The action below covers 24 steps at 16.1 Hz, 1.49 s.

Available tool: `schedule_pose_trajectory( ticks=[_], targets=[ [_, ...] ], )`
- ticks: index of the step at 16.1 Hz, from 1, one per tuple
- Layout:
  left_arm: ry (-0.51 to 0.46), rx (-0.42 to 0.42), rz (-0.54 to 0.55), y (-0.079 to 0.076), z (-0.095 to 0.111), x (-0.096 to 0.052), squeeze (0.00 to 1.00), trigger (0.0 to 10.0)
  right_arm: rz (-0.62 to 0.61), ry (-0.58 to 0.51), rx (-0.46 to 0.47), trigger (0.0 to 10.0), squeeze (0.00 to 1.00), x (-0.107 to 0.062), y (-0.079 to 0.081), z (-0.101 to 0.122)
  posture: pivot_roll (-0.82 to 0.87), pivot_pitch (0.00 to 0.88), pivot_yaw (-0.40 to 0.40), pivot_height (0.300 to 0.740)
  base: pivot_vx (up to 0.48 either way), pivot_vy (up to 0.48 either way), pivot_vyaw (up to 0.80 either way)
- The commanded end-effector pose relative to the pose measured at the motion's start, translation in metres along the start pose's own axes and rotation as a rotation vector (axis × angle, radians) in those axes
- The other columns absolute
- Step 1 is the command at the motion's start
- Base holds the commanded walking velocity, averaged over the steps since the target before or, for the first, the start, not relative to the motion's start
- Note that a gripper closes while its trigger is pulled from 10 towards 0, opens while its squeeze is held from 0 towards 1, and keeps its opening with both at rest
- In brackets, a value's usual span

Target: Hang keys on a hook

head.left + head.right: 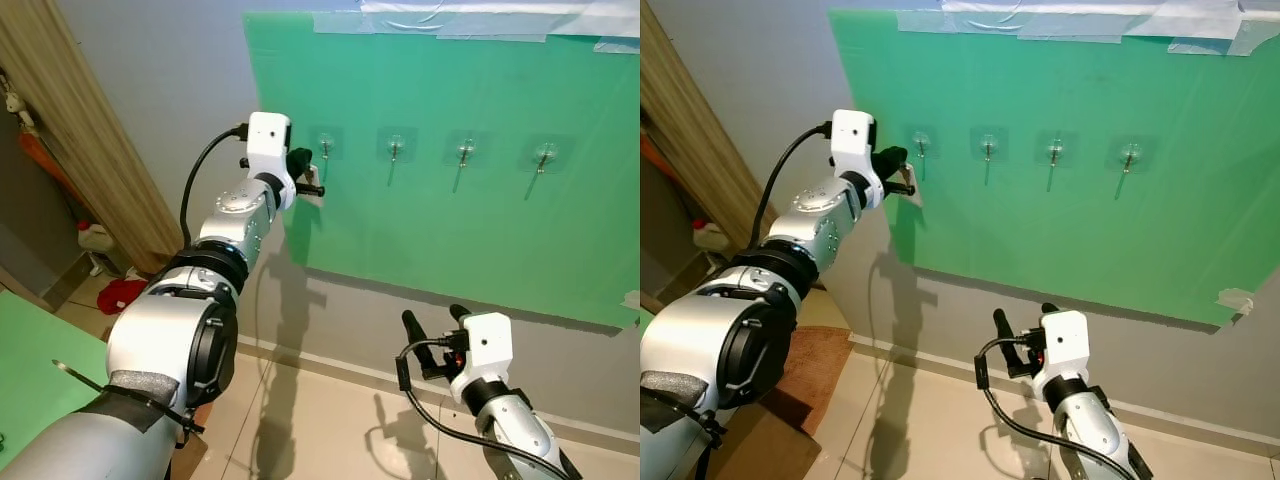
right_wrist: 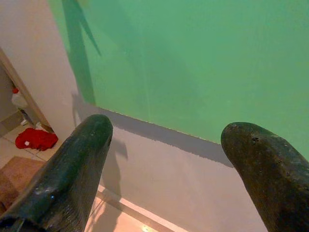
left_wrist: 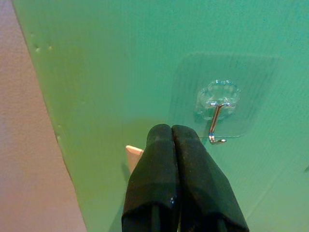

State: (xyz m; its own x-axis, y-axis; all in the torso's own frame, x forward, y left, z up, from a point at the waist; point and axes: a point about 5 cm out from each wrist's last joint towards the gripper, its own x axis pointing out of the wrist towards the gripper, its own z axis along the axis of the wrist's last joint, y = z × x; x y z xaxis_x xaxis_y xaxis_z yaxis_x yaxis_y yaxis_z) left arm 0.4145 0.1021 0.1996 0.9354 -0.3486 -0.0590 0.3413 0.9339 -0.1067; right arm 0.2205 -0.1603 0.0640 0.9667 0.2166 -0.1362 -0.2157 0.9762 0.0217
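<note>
left gripper (image 1: 305, 172): reaching up in the upper middle of the frame, fingers pressed together on a pale tag (image 3: 134, 155), just beside the leftmost hook (image 3: 215, 123)
keys: mostly hidden, held in the left gripper
hooks: sitting in a row on the green sheet (image 1: 450, 230)
right gripper (image 1: 436, 322): hovering low right, fingers spread apart, holding nothing

You have a green sheet (image 1: 470, 220) fixed to the grey wall (image 1: 170, 90) ahead of the raised gripper, with clear tape strips (image 1: 480, 20) along its top edge. Below the low gripper lies a beige tiled floor (image 1: 320, 420). Off to that raised arm's outer side, a wooden door frame (image 1: 90, 130) leans past a red cloth (image 1: 122, 294) and a white bottle (image 1: 95, 238) on the floor.
</note>
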Motion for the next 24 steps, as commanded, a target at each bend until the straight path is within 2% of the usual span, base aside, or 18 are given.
schedule_pose_trajectory(
  ticks=[1, 2, 5, 8, 9, 17, 20, 23, 24],
  targets=[
    [-0.004, -0.019, 0.011, 0.004, 0.002, -0.001, 0.38, 0.0, 0.002, 0.008, 0.001, 10.0, 0.0, 0.001, 0.0, -0.002, -0.21, 0.0, 0.173, 0.722, 0.0, 0.0, 0.0],
    [-0.007, -0.006, 0.016, 0.005, 0.002, -0.001, 0.38, 0.0, 0.002, 0.009, 0.001, 10.0, 0.0, 0.001, 0.0, -0.002, -0.21, 0.0, 0.173, 0.722, 0.0, 0.0, 0.0],
    [-0.023, 0.377, 0.054, -0.004, 0.008, 0.002, 0.38, 0.0, 0.001, 0.019, 0.001, 10.0, 0.0, 0.001, -0.007, -0.008, -0.21, 0.0, 0.169, 0.722, 0.0, 0.0, 0.0],
    [-0.018, 0.448, 0.051, -0.008, 0.011, 0.003, 0.38, 0.0, 0.001, 0.023, 0.002, 10.0, 0.0, 0.002, -0.009, -0.01, -0.21, 0.0, 0.169, 0.722, 0.0, 0.0, 0.0],
    [-0.029, 0.536, 0.055, -0.011, 0.015, 0.005, 0.37, 0.0, 0.002, 0.024, 0.003, 10.0, 0.0, 0.003, -0.008, -0.011, -0.21, 0.0, 0.169, 0.722, 0.0, 0.0, 0.0],
    [-0.078, 0.785, 0.04, -0.027, 0.022, 0.008, 0.36, 0.0, -0.001, 0.017, 0.008, 10.0, 0.0, 0.007, -0.006, -0.013, -0.21, 0.0, 0.18, 0.722, 0.0, 0.0, 0.0],
    [-0.098, 0.88, -0.014, -0.04, 0.016, 0.009, 0.36, 0.0, -0.002, 0.016, 0.009, 10.0, 0.0, 0.008, -0.005, -0.012, -0.22, 0.0, 0.18, 0.722, 0.0, 0.0, 0.0],
    [-0.088, 1.031, -0.092, -0.049, -0.001, 0.007, 0.36, 0.0, -0.003, 0.012, 0.009, 10.0, 0.0, 0.004, -0.005, -0.011, -0.22, 0.0, 0.173, 0.722, 0.0, 0.0, 0.0],
    [-0.073, 1.108, -0.118, -0.051, -0.008, 0.006, 0.35, 0.0, -0.002, 0.013, 0.009, 10.0, 0.0, 0.004, -0.005, -0.011, -0.21, 0.0, 0.171, 0.722, 0.0, 0.0, 0.0]
  ],
)
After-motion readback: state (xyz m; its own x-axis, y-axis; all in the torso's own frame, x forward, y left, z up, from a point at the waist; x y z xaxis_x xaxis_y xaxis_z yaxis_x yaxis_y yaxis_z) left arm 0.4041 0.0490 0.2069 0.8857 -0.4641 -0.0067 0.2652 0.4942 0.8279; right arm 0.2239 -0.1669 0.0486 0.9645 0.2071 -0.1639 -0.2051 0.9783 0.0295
